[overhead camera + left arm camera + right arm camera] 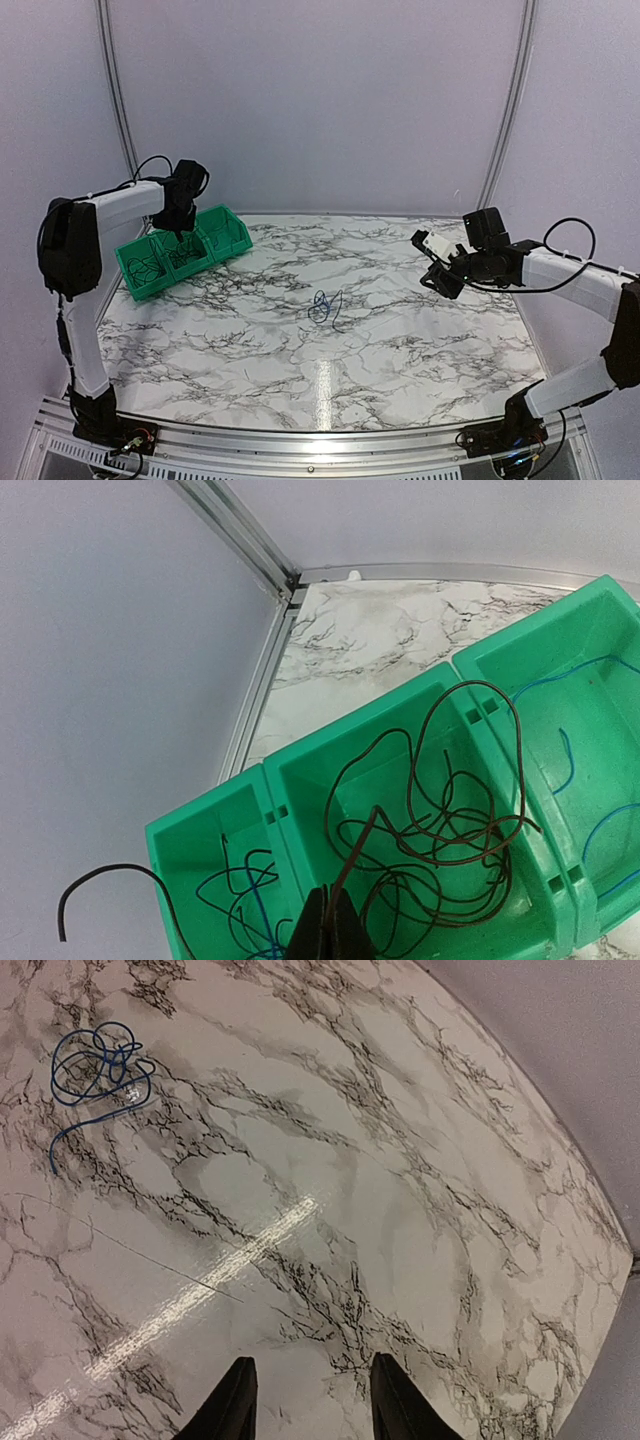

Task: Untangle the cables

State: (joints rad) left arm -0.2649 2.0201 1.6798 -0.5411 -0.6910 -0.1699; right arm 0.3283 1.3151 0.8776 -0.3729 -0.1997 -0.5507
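A: Which step is running?
B: Binning a loose strand, I judge. The left gripper (326, 905) is hanging over the green bin (350, 720) at the upper left of the top view. Its fingers are pressing fully together and pinching a dark cable (354, 845). The rest of that cable is lying in loose loops in the middle compartment.
A: And the tangle?
B: The blue knot (324, 306) is sitting alone near the centre of the table (400, 340), well apart from both arms. It is showing at the upper left of the right wrist view.
A: Right arm?
B: It is reaching in from the right edge, raised above the marble. The right gripper (314, 1380) is pointing down, fingers roughly half parted and holding nothing.
A: Next move?
B: Probably the left fingers are needing to let go so the strand drops inside. Then one arm is going for the blue knot. The wire is thin, so a low, exact pinch is called for.
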